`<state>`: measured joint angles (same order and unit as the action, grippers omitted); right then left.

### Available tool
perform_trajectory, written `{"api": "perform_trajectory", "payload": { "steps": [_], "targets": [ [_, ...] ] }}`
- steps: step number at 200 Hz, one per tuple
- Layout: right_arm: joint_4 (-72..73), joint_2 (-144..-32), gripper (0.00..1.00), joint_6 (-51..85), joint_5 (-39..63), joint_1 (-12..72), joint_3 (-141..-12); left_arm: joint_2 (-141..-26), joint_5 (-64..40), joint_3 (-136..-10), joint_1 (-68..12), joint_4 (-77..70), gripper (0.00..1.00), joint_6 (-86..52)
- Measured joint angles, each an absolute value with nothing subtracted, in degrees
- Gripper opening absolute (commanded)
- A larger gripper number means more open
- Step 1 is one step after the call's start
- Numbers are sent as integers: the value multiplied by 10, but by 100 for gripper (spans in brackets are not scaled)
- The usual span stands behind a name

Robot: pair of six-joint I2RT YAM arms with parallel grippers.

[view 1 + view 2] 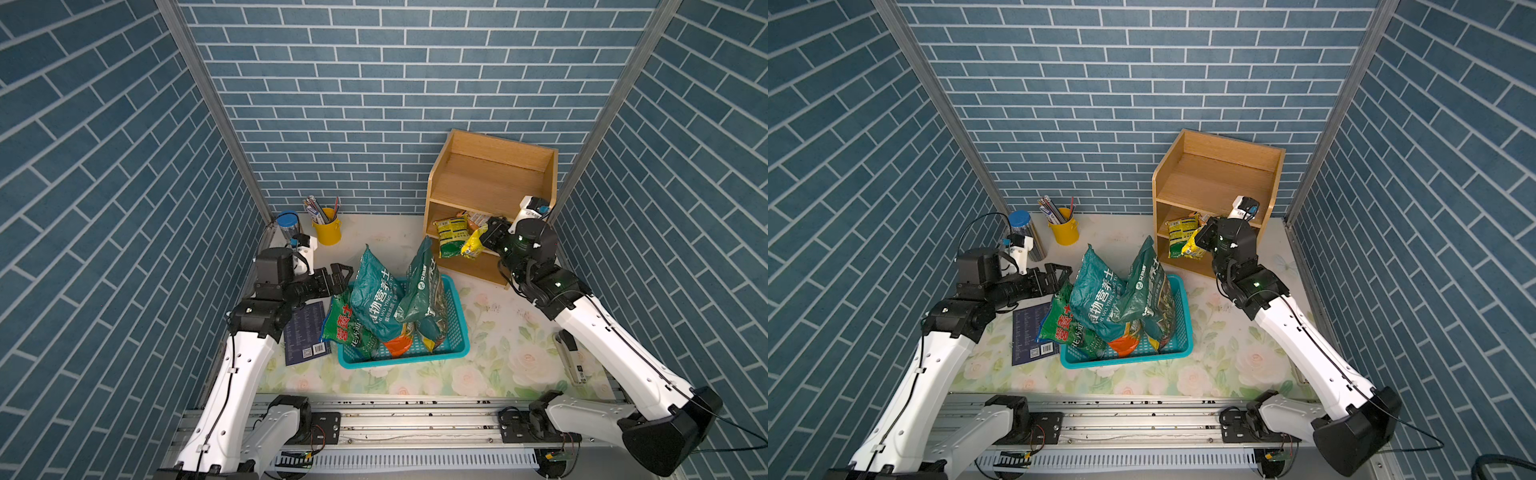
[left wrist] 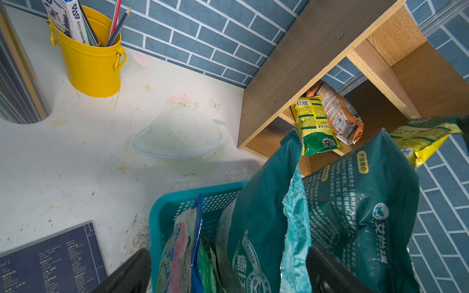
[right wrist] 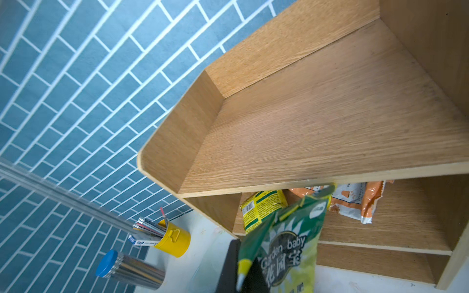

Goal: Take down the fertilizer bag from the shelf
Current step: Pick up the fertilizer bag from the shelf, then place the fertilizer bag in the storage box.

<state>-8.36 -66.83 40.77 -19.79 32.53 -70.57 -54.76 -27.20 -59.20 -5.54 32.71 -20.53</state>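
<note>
The desk (image 1: 490, 345) carries the shelf (image 1: 490, 183) at its far right corner, open tiers facing the arms so bags can come out frontward. The turquoise basket (image 1: 399, 358) sits mid-desk, crowded with tall teal bags (image 1: 374, 299) (little room inside). The yellow-green fertilizer bag (image 1: 473, 246) hangs just outside the middle tier's front edge, held by one end in the right gripper (image 1: 487, 237), jaws clamped on it. That grip likely lets it dangle clear of the board. Bare desk between shelf and near edge offers lowering room. The left gripper (image 1: 341, 277) hovers at the basket's left rim, jaws apart.
</note>
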Motion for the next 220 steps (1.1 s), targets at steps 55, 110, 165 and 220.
{"api": "perform_trajectory", "payload": {
  "steps": [55, 110, 165, 220],
  "targets": [
    [-90, -656, 0, 400, -132, 324, -706, -548, -272, -592, -55, 327, 100, -205],
    [-109, -665, 0, 376, -42, 326, -693, -548, -272, -592, -55, 327, 100, -205],
    [-111, -670, 0, 343, 27, 328, -657, -548, -272, -592, -55, 327, 100, -205],
    [-97, -671, 0, 300, 75, 355, -621, -548, -272, -592, -55, 327, 100, -205]
  ]
}}
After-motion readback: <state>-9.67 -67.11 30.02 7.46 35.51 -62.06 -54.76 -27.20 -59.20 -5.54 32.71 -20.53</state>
